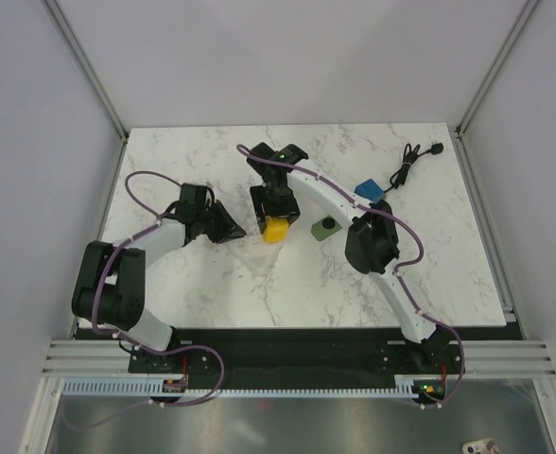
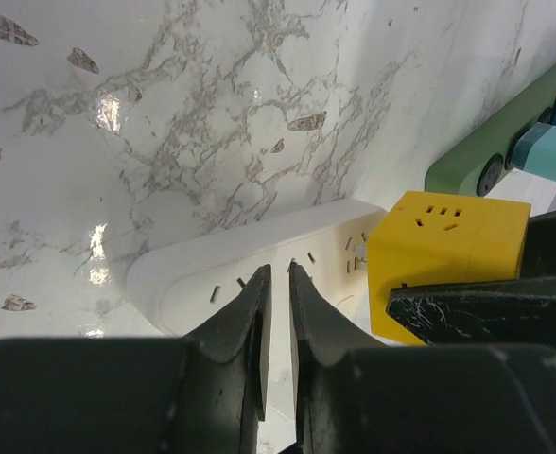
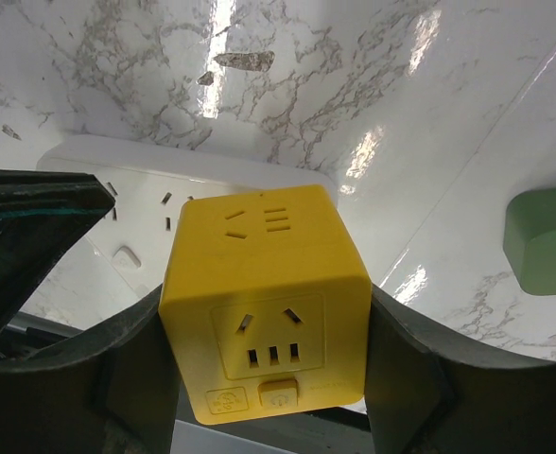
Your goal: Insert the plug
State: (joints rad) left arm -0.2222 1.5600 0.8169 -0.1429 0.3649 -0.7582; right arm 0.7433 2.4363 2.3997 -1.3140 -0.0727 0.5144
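My right gripper point(image 1: 274, 216) is shut on a yellow cube plug point(image 1: 276, 230) and holds it by its sides over one end of a white power strip point(image 1: 256, 246). In the right wrist view the cube point(image 3: 264, 284) fills the space between the fingers, with the strip point(image 3: 136, 180) under and behind it. I cannot see the cube's prongs. My left gripper point(image 1: 229, 227) has its jaws almost together with nothing between them, and the tips sit over the strip's top face point(image 2: 221, 274). The cube point(image 2: 448, 241) is just to the right of them.
A green block point(image 1: 325, 229) lies right of the cube and also shows in the left wrist view point(image 2: 486, 142) and the right wrist view point(image 3: 543, 236). A blue piece point(image 1: 368, 189) and a black cable point(image 1: 406, 165) lie at the far right of the marble table.
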